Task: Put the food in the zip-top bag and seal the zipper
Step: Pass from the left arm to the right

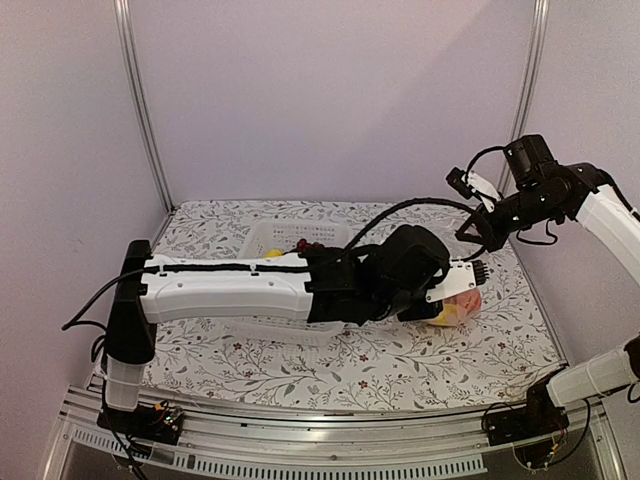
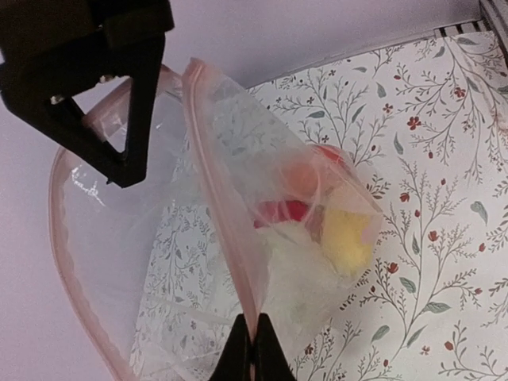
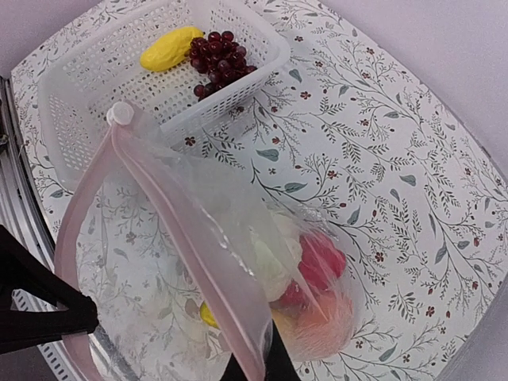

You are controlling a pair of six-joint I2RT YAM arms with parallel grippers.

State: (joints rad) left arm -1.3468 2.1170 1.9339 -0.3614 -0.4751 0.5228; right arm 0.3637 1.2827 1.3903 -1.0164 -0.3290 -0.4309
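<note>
The zip-top bag (image 3: pixel 167 302) hangs open between both grippers, its bottom resting on the table (image 1: pixel 460 308). Its pink zipper (image 2: pixel 214 198) runs along the mouth. Inside lie the orange fruit (image 3: pixel 325 321), the red pepper (image 3: pixel 321 262), the white cauliflower (image 3: pixel 266 258) and a yellow piece (image 2: pixel 348 238). My left gripper (image 2: pixel 252 353) is shut on one zipper edge. My right gripper (image 3: pixel 262 369) is shut on the opposite edge. The second yellow piece (image 3: pixel 168 49) and the purple grape bunch (image 3: pixel 218 63) lie in the basket.
The white perforated basket (image 3: pixel 238 99) stands to the left of the bag, partly hidden by my left arm (image 1: pixel 230 290) in the top view. The floral table cover (image 1: pixel 400 370) ends at a metal rail in front. Purple walls close the back and sides.
</note>
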